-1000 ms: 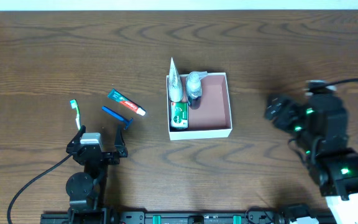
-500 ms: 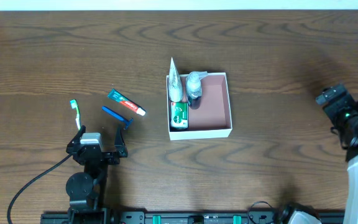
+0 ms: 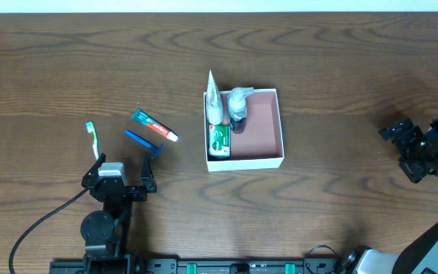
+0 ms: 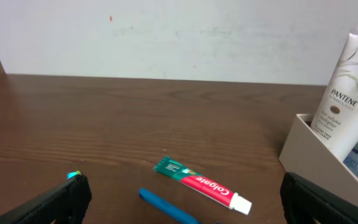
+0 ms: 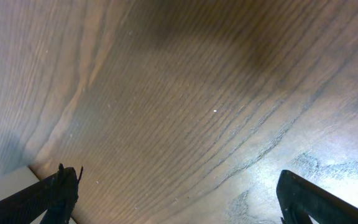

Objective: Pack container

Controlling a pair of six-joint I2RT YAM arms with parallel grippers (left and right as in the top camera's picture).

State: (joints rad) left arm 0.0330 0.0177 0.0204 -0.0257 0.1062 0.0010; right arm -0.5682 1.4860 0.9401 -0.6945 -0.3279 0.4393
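Observation:
The container [image 3: 268,161], a shallow white box with a pinkish-brown inside, sits mid-table. It holds a white Pantene tube [image 3: 214,97], a clear bottle [image 3: 237,106] and a green item [image 3: 219,141] along its left side. Its corner and the tube [image 4: 347,99] show at the right of the left wrist view. A toothpaste tube [image 3: 154,126], a blue razor [image 3: 143,141] and a toothbrush [image 3: 93,138] lie left of it. My left gripper [image 3: 120,176] is open and empty, just in front of them. My right gripper [image 3: 398,137] is open and empty, far right.
The toothpaste [image 4: 201,183] and the blue razor [image 4: 166,205] lie between my left fingers' line of sight. The right wrist view shows only bare wood table [image 5: 197,106] and a corner of the container. A black cable [image 3: 36,228] runs from the left wrist.
My right arm has swung away from the container towards the table's right edge. The left arm and all toiletries have not moved.

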